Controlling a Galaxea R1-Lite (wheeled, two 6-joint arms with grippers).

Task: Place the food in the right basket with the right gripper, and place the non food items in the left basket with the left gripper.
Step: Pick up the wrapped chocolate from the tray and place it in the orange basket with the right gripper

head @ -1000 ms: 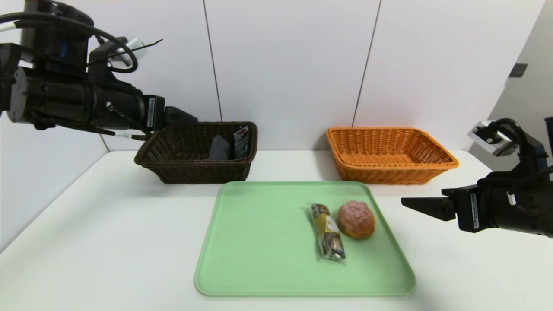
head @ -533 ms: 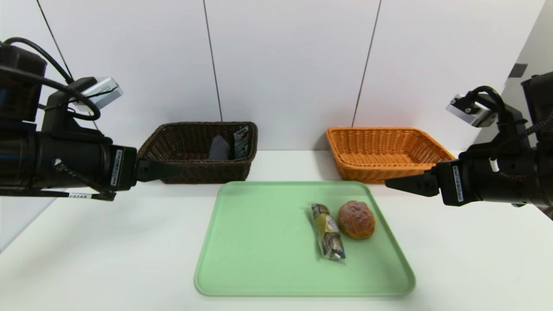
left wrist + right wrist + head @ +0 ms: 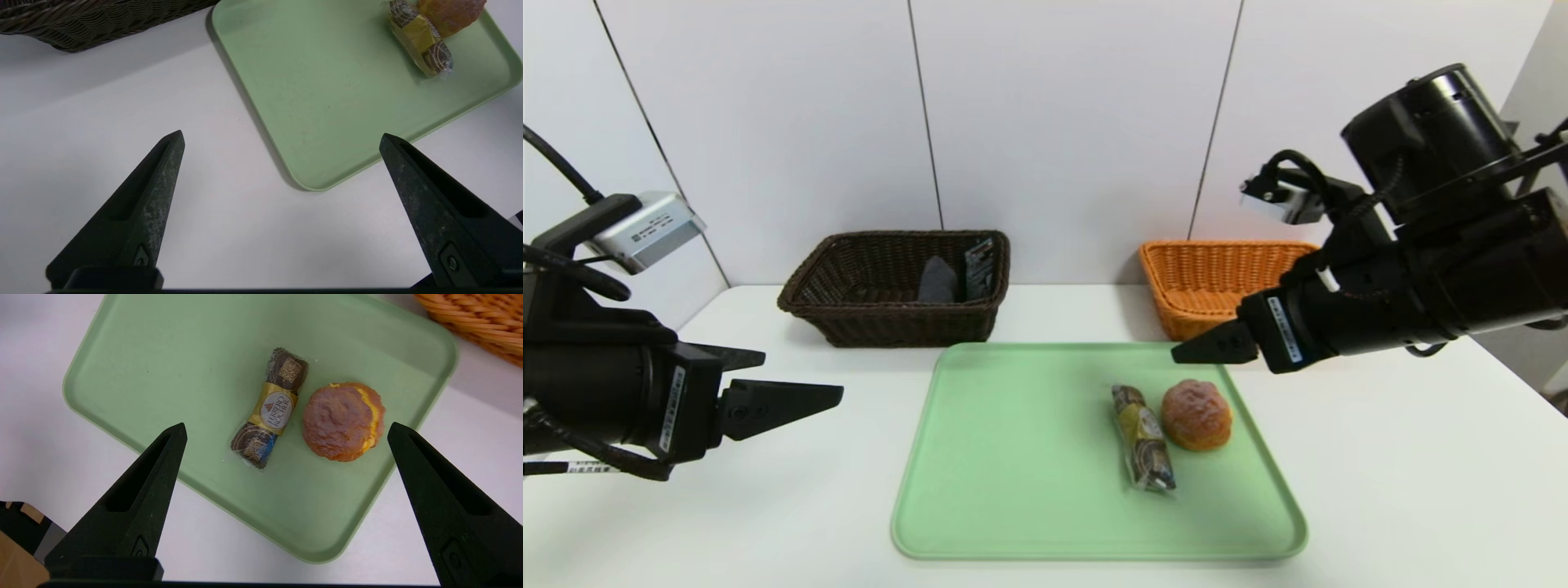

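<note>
Green tray (image 3: 1013,457) on a white desk (image 3: 768,506), bun (image 3: 1196,414) and wrapped snack (image 3: 1143,437) side by side on it — food not yet sorted. Right gripper (image 3: 1194,349) above them, jaws wide, empty, probably lining up a grasp. Left gripper (image 3: 800,384) beside the tray, jaws wide, empty. Cloth (image 3: 937,280) and tube (image 3: 978,265) in the dark basket (image 3: 890,322); orange basket (image 3: 1201,278) behind — plain white panelled wall.

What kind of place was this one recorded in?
Most likely a lab or test bench staged for sorting, not a home: a bare white table against plain white wall panels, with only a green tray and two wicker baskets, dark brown and orange.
</note>
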